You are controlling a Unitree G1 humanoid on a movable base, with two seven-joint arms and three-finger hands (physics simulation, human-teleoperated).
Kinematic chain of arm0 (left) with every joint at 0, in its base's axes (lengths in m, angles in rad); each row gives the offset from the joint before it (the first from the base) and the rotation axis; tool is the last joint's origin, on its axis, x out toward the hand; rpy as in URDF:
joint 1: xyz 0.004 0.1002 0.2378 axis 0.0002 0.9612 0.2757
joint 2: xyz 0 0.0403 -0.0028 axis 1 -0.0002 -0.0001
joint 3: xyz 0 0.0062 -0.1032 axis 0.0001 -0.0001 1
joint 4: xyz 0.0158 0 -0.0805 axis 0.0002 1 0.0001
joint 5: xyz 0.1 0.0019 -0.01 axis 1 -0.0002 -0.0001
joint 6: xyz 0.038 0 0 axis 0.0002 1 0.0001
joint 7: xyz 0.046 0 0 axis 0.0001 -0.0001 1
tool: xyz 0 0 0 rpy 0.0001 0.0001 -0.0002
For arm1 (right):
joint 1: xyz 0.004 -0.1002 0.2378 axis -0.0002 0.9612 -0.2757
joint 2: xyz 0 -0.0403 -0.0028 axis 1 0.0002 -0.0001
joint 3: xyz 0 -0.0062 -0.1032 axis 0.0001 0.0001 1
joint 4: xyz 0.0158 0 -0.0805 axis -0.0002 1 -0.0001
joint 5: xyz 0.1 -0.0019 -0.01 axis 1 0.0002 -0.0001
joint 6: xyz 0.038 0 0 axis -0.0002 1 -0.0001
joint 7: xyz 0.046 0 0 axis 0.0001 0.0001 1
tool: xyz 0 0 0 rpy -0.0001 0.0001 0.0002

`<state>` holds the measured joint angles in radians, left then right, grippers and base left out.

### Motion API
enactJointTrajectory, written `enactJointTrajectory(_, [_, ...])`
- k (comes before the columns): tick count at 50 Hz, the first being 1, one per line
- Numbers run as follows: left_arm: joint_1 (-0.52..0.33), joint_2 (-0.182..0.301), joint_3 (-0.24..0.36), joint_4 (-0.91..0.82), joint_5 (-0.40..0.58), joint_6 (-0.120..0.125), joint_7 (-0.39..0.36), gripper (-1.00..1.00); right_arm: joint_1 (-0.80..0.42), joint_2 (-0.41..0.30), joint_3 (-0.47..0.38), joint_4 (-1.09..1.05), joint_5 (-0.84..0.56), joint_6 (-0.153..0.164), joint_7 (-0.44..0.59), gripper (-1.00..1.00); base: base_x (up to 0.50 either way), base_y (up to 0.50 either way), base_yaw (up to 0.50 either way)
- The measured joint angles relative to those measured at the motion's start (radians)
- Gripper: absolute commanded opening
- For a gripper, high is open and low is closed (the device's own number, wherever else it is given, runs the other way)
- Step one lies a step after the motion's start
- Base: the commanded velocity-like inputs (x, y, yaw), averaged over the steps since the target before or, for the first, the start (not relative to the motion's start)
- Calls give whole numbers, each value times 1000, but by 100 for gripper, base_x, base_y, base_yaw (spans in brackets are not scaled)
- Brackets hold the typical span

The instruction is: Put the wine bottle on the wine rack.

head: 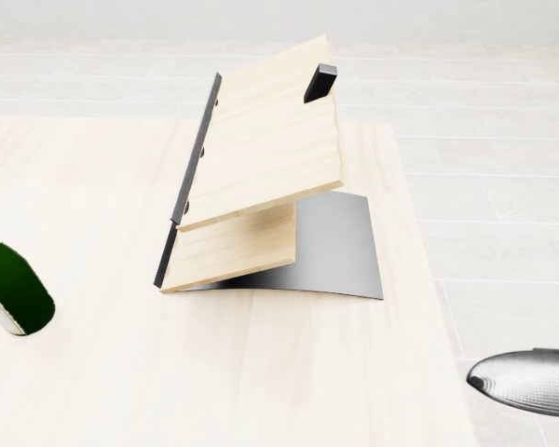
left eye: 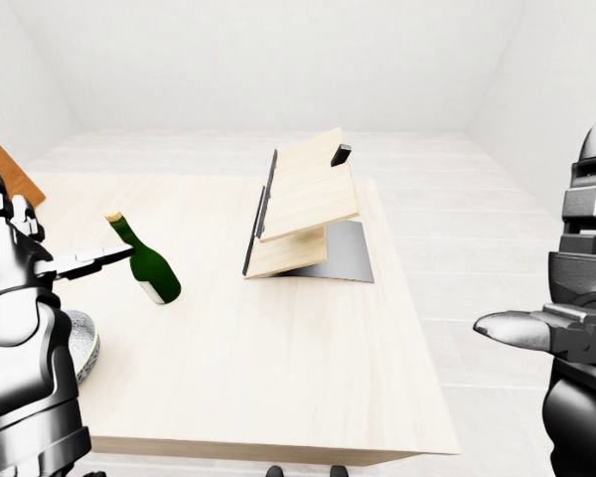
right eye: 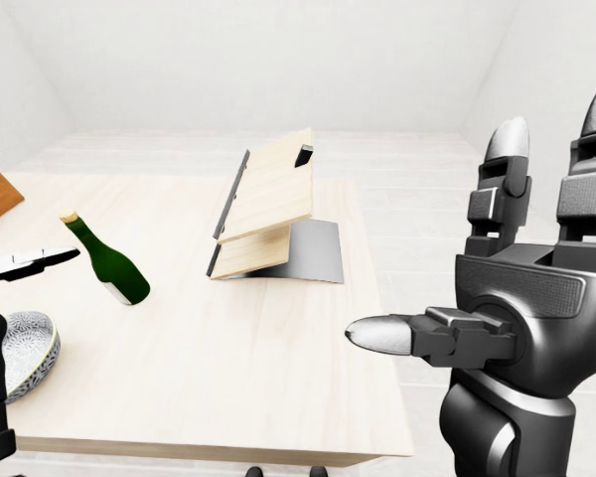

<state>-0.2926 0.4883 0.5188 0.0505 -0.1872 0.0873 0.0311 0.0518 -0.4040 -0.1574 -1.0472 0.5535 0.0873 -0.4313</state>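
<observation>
- Left hand (left eye: 25, 260), metal w/ 3 fingers, was raised at left-eye view's left edge, fingers spread apart & holding nothing; one fingertip pointed toward the bottle's neck, close by, contact not clear.
- Right hand (right eye: 497, 328) was up at the right of the right-eye view, well apart from everything on the table (left eye: 278, 378); fingers extended, unclenched, no object in it.
- Wine bottle (left eye: 147, 262), dark green w/ pale cork, leaned tilted on the tabletop just right of the left hand, neck up-left, base down-right.
- Wine rack (left eye: 303, 214), slanted pale wood boards on a curved grey metal stand w/ a small black stop at top, sat farther right of the bottle, between the two hands, apart from it.
- Patterned bowl (right eye: 25, 348) lay below the left hand, near the table's near edge.
- Step, as judged: reach phase; bottle not grasped yet, rack empty.
- Next move prob. needs left fingers closing round the bottle's body, then lift & carry rightward to the rack.
</observation>
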Motion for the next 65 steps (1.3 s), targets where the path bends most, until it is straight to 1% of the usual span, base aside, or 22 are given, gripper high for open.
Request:
enactJointTrajectory(16, [-45, 11, -54, 196, 36, 0, 8, 100, 3, -17, 4, 0, 18, 0, -15, 100, 0, 0, 0])
enactJointTrajectory(22, [-79, 19, -76, 290, 45, 0, 15, 100, 5, -19, 4, 0, 20, 0, -15, 100, 0, 0, 0])
enactJointTrajectory(29, [-137, 32, -109, 439, 60, -2, 27, 100, 5, -20, 5, 0, 21, 0, -14, 100, 0, 0, 0])
enactJointTrajectory(33, [-172, 41, -126, 529, 64, -17, 35, 100, 4, -17, 4, 0, 18, 0, -11, 100, 0, 0, 0])
enactJointTrajectory(39, [-220, 52, -152, 654, 66, -53, 48, 100, 3, -3, 2, 0, 3, 0, 6, 100, 0, 0, 0])
enactJointTrajectory(45, [-264, 61, -175, 759, 66, -89, 59, 100, 3, 26, -3, 0, -31, 0, 42, 100, 0, 0, 0])
enactJointTrajectory(50, [-295, 67, -192, 825, 64, -112, 67, 100, 1, 58, -8, 0, -69, 0, 83, 100, 0, 0, 0])
enactJointTrajectory(58, [-333, 72, -213, 891, 61, -134, 78, 100, -1, 115, -17, 0, -139, 0, 156, 100, 0, 0, 0])
enactJointTrajectory(65, [-355, 72, -226, 922, 59, -144, 86, 100, -4, 154, -21, 0, -189, 0, 207, 100, 0, 0, 0])
